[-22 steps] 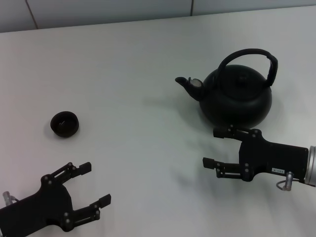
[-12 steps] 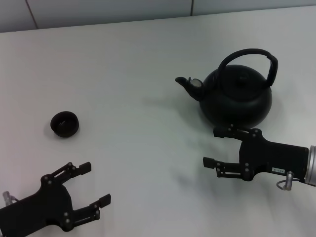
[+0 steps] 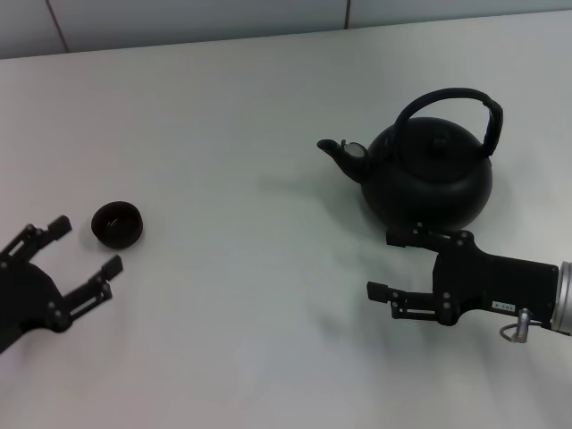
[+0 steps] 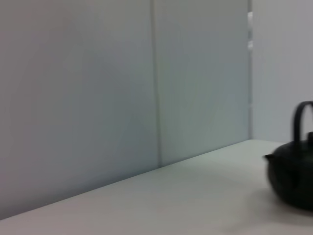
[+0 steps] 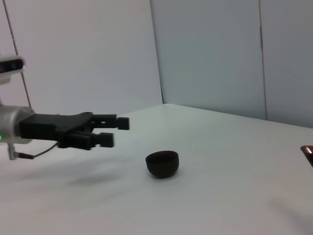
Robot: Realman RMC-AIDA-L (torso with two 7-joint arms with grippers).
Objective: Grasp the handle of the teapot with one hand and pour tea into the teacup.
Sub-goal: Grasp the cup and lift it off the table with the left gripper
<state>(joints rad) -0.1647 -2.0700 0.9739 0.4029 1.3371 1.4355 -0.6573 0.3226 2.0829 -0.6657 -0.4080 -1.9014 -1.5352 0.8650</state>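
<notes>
Clearly the right end effector (image 3: pixel 391 265) is the nearer one to the large round matte-black cast-iron-looking teapot (image 3: pixel 429 174), which stands on the white worktop (image 3: pixel 232 116) just beyond and slightly to the right of its spread, empty fingers. Its thick black arched handle (image 3: pixel 447 100) runs across the top of the pot, roughly in line with the short spout that points toward the robot's left, so I judge a grasp has to rise above the body and come over the hoop. Well apart on the left sits the small dark brown-black handleless teacup (image 3: pixel 117 224), just beside the left end effector (image 3: pixel 85 246), also spread and empty. A small pale label on the right end effector's body is too small to read
</notes>
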